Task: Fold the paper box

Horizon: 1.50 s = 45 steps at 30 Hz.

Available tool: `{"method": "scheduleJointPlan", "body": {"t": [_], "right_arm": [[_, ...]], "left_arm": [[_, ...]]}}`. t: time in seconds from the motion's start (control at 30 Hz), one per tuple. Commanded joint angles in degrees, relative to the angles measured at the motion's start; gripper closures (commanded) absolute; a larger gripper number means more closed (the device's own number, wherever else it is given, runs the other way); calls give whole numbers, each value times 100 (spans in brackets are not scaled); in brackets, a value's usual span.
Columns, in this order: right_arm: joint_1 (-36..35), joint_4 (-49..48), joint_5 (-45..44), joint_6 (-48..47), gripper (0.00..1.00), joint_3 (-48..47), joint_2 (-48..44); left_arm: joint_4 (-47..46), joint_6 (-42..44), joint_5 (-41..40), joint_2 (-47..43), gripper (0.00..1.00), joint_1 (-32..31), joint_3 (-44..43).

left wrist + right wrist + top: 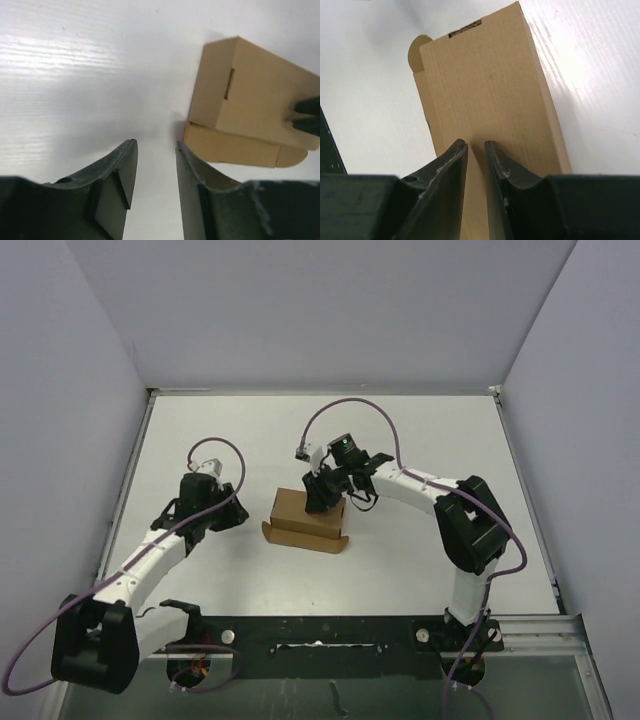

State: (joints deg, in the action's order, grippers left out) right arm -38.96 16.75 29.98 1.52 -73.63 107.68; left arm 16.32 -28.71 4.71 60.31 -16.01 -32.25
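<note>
With the paper box lying mid-way across the tabletop, the right gripper, jaws barely parted and empty, should press its lid evenly while the left gripper, jaws closing, braces the side.

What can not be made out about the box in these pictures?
Top view: the right end effector covers part of the paper box.
Right wrist view: its fingers hide the box's near end; contact with the lid is unclear.
Left wrist view: the right picture edge cuts off the box.
</note>
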Motion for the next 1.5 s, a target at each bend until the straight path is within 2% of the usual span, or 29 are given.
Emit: {"method": "scheduleJointPlan", "body": {"t": [0.0, 0.07, 0.2, 0.3, 0.43, 0.57, 0.77, 0.87, 0.97, 1.0, 1.07, 1.13, 1.17, 1.27, 1.37, 1.4, 1.47], "right_arm": [[532, 563, 1058, -1124, 76, -25, -841], [788, 1187, 1702, -2015, 76, -87, -1016], [1387, 2098, 1931, -3375, 79, 29, -1227], [1957, 2314, 1966, -3592, 90, 252, -1168], [2087, 2944, 1632, -3703, 97, 89, -582], [2202, 3094, 1328, -3567, 98, -141, -353], [3047, 3142, 1598, -3780, 94, -123, -1202], [3663, 3286, 2100, -4172, 89, -14, -1754], [3981, 3416, 2503, -4636, 85, 187, -2377], [4021, 3492, 2621, -4925, 80, 280, -2609], [4036, 3551, 2797, -5443, 60, 565, -3058], [4033, 3629, 3047, -5977, 33, 956, -3496], [4036, 3786, 3184, -6272, 25, 1132, -3739], [4028, 4365, 3504, -7123, 22, 1411, -4130], [4035, 4614, 3484, -7487, 22, 1582, -4443], [4040, 4595, 3440, -7490, 22, 1653, -4525], [4041, 4527, 3286, -7569, 21, 1865, -4608]], "left_arm": [[-999, -74, 768, 758, 70, 484, -463], [-1170, -31, 936, 1247, 77, 489, -680], [-1475, 39, 1257, 2179, 87, 466, -1062], [-1555, 15, 1505, 2712, 92, 320, -1326], [-1542, -60, 1520, 3104, 92, -116, -1542], [-1582, -273, 1472, 3181, 92, -595, -1557], [-1880, -893, 1173, 2943, 92, -1686, -1396], [-2188, -1272, 861, 3031, 92, -2404, -1512], [-2512, -1504, 748, 3505, 91, -3042, -1857], [-2560, -1555, 762, 3695, 91, -3228, -2040], [-2671, -1596, 813, 4035, 91, -3575, -2424], [-2959, -1606, 795, 4183, 91, -3858, -2524], [-3086, -1597, 766, 4166, 91, -3979, -2498], [-3196, -1428, 465, 3708, 89, -4231, -2138], [-3214, -1160, 44, 2879, 85, -4272, -1501], [-3225, -1013, -108, 2619, 81, -4214, -1335], [-3252, -757, -314, 2247, 66, -3972, -1074]]}}
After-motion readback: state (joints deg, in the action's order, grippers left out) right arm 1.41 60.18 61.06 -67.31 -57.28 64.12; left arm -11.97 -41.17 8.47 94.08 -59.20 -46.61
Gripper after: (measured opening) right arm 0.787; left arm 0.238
